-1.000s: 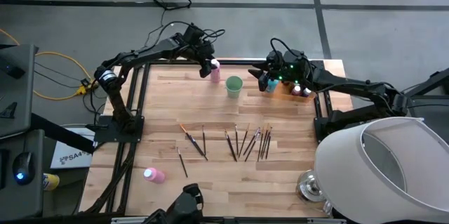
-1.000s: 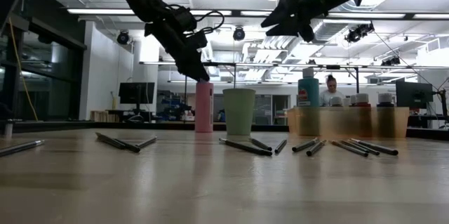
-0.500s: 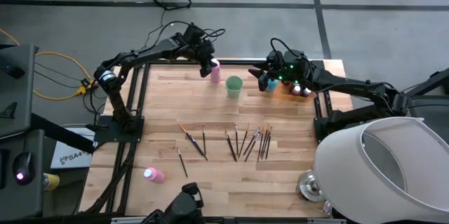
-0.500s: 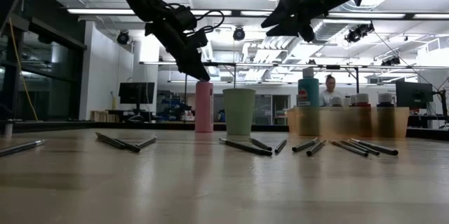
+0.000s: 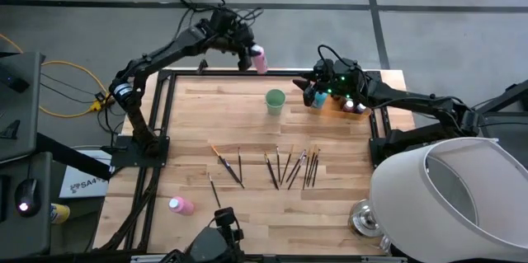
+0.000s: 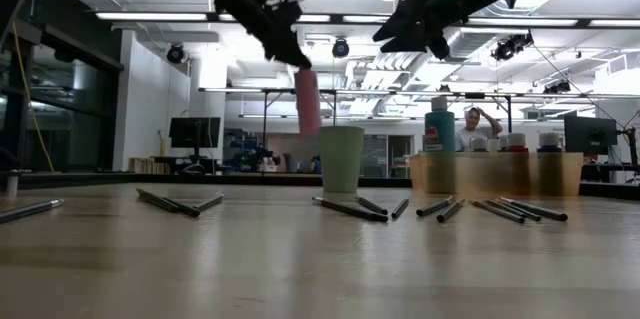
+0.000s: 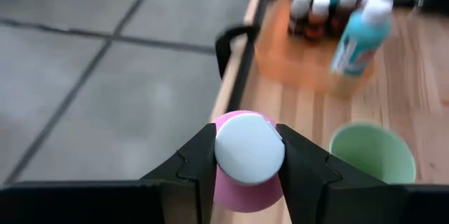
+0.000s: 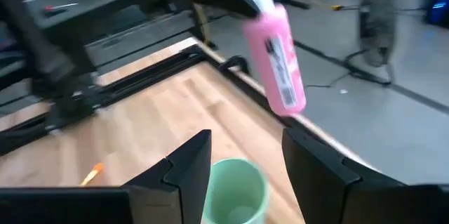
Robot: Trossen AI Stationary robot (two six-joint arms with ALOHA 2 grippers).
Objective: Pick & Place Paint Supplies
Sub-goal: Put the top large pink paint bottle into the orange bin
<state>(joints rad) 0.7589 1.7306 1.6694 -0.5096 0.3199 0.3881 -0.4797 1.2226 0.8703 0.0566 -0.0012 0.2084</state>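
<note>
The tall pink bottle [image 5: 260,58] hangs in the air over the counter's [image 5: 247,205] far edge, tilted, with the left pincer [image 7: 249,155] pinching it just under its pale cap [image 7: 249,149]. From the low view the bottle [image 6: 307,102] dangles clear of the wood, close beside the light green cup [image 6: 341,158].

The step in hand looks like handing this bottle over to the right pincer. Because the grip sits high on the neck and the body swings below at a slant, a slow, level carry would suit best, with the bottle kept high enough to pass over the cup's rim and let go only once the right pincer has hold of it.

What lies around: the cup lies between bottle and tray, and the right pincer [image 5: 308,93] hovers over the tray's near end with its fingers [image 8: 188,164] spread and nothing between them. The teal bottle [image 5: 319,98] and the small paint bottles [image 7: 323,5] already crowd the tray. The thin brushes [image 5: 280,166] lie mid-counter, and a second pink bottle [image 5: 181,206] stands upright near the front; both are well apart from this path.
</note>
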